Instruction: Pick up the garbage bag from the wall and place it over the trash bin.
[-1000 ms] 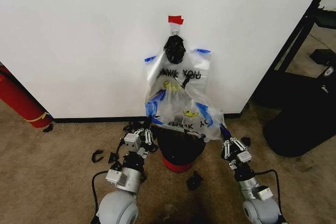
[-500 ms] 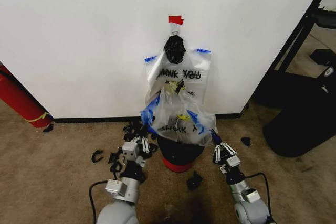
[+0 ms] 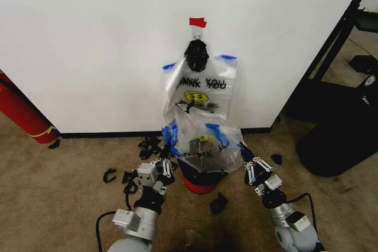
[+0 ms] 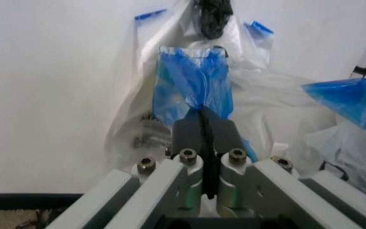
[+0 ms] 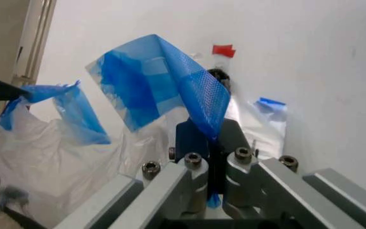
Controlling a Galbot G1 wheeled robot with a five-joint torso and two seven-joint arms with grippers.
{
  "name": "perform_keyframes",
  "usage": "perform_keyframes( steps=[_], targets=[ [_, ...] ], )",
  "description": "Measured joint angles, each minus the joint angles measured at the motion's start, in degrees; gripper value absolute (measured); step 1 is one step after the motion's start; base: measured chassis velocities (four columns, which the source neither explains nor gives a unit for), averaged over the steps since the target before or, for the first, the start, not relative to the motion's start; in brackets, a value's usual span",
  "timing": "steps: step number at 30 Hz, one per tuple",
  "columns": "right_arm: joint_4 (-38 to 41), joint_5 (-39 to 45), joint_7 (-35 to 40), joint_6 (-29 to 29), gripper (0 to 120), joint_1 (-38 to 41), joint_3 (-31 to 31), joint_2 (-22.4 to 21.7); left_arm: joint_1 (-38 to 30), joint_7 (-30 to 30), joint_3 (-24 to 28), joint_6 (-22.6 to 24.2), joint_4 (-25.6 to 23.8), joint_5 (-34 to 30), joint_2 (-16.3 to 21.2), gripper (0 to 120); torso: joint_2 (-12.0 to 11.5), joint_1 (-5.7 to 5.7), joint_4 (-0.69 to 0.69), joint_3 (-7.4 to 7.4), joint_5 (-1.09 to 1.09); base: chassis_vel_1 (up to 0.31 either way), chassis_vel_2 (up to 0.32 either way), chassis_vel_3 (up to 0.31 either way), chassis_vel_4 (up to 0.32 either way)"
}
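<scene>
Our garbage bag [image 3: 204, 140] is thin, crinkly and see-through, with blue handles, and sits spread over the round black trash bin [image 3: 199, 178] by the white wall [image 3: 88, 45]. Our left gripper [image 3: 163, 164] pinches one handle tight. Our right gripper [image 3: 255, 166] pinches the other.

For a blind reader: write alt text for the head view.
Both pincers, left and right, hold a clear bag by its blue handles over a black bin. Another bag hangs on the white wall behind.
</scene>
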Motion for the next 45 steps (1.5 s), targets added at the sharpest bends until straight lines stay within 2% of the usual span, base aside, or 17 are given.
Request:
perform_keyframes(
  steps=[10,16,20,25,34,40,45],
  targets=[
    [1.3,4.1,0.0,0.0,0,-0.4,1.4,1.0,-1.5,0.0,-0.1,1.7,-0.9,-1.8,-0.9,0,0.0,0.00,0.00,0.00,0.00,0.000,0.000,0.000,0.000],
    [0.3,3.1,1.3,0.0,0,-0.5,1.4,2.0,-1.2,-0.2,-0.6,2.7,-2.7,-2.1,-0.8,0,0.0,0.00,-0.01,0.00,0.00,0.000,0.000,0.000,0.000],
    [3.8,2.8,2.0,0.0,0,-1.1,1.0,2.5,0.5,-0.3,-0.4,3.1,-4.6,-1.7,-1.0,0,0.0,0.00,0.00,0.00,0.00,0.000,0.000,0.000,0.000],
    [5.7,2.9,1.8,0.0,0,-1.2,0.7,2.8,0.7,-1.5,-0.2,3.7,-4.7,-2.0,-1.3,0,0.0,0.00,0.00,0.00,0.00,0.000,0.000,0.000,0.000],
    [8.7,1.7,1.7,0.0,0,-2.2,0.3,3.7,0.8,-2.3,-0.2,5.9,-7.0,-5.8,-1.6,0,0.0,0.00,0.00,0.00,0.00,0.000,0.000,0.000,0.000],
    [4.8,-0.6,3.7,0.0,0,-1.4,0.4,4.1,0.5,-2.8,0.0,6.9,-5.2,-5.7,-1.6,0,0.0,0.00,0.00,0.00,0.00,0.000,0.000,0.000,0.000],
    [-3.2,-2.9,8.1,-0.1,0,0.8,-0.8,4.1,-0.9,-4.4,0.2,8.3,-1.4,-5.2,-1.6,0,0.0,0.00,0.00,0.00,0.00,0.000,0.000,0.000,0.000]
  ],
)
